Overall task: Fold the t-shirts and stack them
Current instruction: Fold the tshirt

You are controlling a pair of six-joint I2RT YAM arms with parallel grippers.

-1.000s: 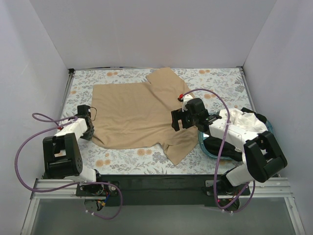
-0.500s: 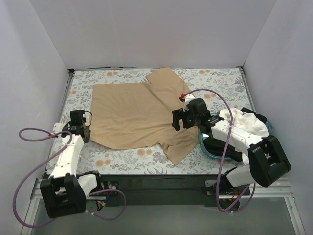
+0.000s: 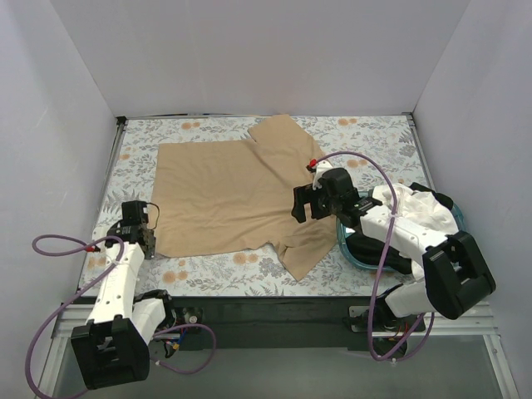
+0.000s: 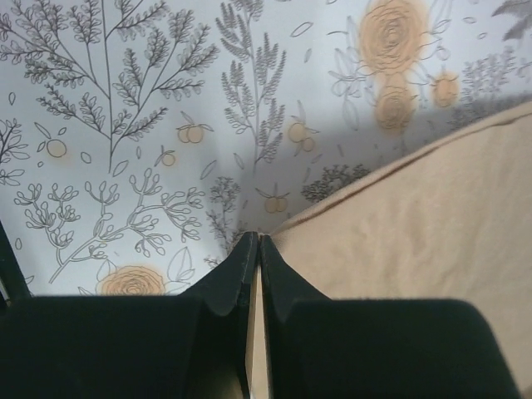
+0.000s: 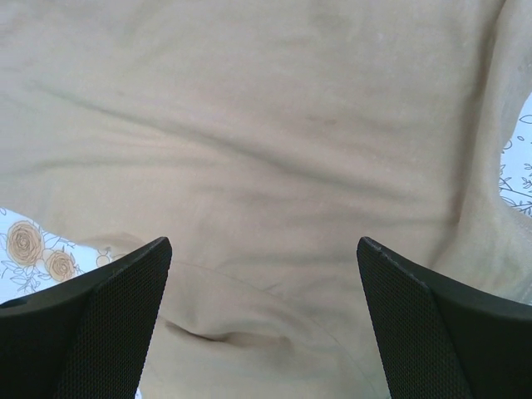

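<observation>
The tan shirt (image 3: 220, 191) lies spread flat on the flowered desk (image 3: 208, 268), its near corner pinched between the closed left fingers (image 4: 233, 283), the right fingers (image 5: 100, 324) gaping wide just above its other side, and the white shirt (image 3: 416, 204) and black shirt (image 3: 374, 248) bundled in the basin (image 3: 342, 241) behind them.

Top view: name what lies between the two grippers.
Only the tan t-shirt, spread flat: left gripper at its near-left corner, right gripper over its right side. The top view shows it.
</observation>
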